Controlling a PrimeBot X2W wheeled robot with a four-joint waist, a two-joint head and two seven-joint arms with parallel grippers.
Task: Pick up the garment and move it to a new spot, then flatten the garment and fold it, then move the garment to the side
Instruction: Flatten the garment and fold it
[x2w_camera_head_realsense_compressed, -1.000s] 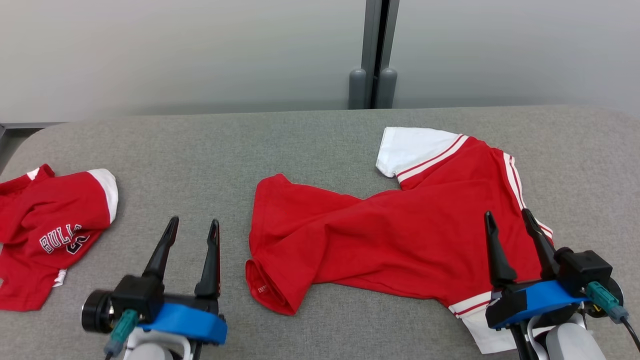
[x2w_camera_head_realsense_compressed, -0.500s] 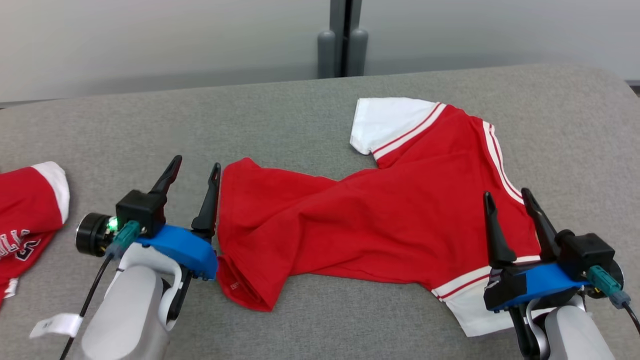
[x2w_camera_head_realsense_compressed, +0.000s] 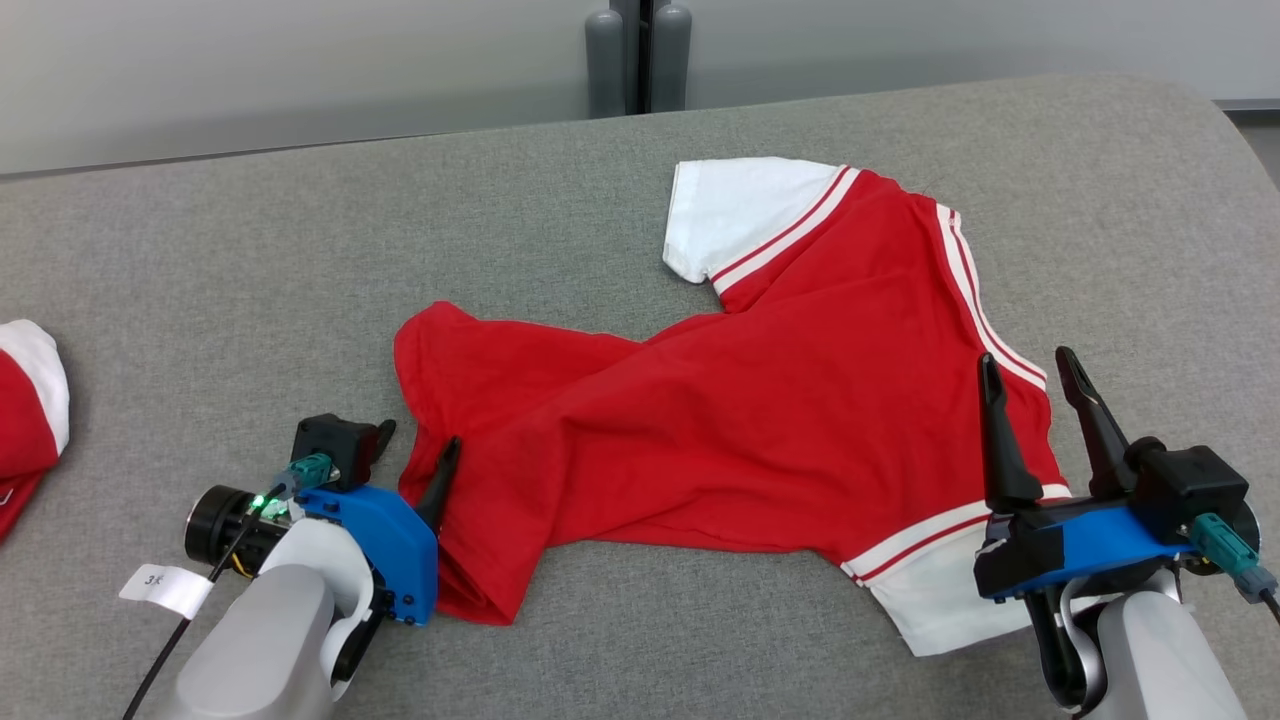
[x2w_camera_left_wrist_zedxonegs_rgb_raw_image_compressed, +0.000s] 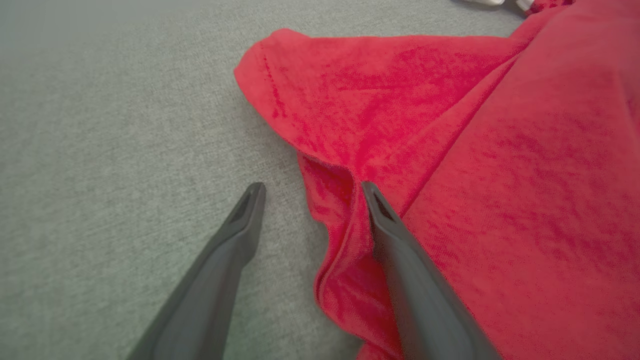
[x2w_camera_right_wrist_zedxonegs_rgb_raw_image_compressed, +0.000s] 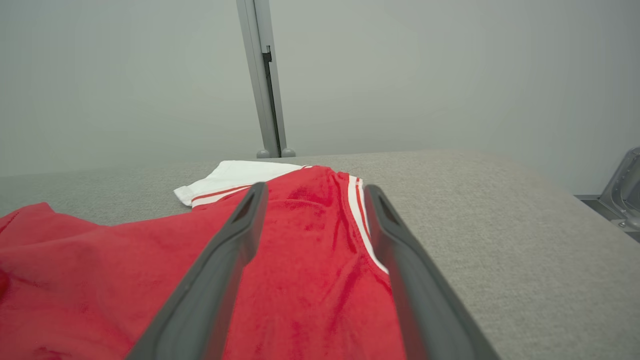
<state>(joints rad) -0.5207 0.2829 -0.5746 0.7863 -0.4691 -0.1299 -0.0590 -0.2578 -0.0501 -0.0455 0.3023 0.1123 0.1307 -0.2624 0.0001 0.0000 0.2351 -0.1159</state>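
Left tool (x2w_camera_head_realsense_compressed: 418, 437) lowered to garment (x2w_camera_head_realsense_compressed: 760, 400) hem, jaws apart astride it, right tool (x2w_camera_head_realsense_compressed: 1027, 356) also spread

Grey fabric table (x2w_camera_head_realsense_compressed: 250, 300) before pale panelled wall (x2w_camera_head_realsense_compressed: 250, 70).

A lab-like test bay: grey cloth-topped table (x2w_camera_head_realsense_compressed: 250, 280) against plain partition panels (x2w_camera_head_realsense_compressed: 300, 70)
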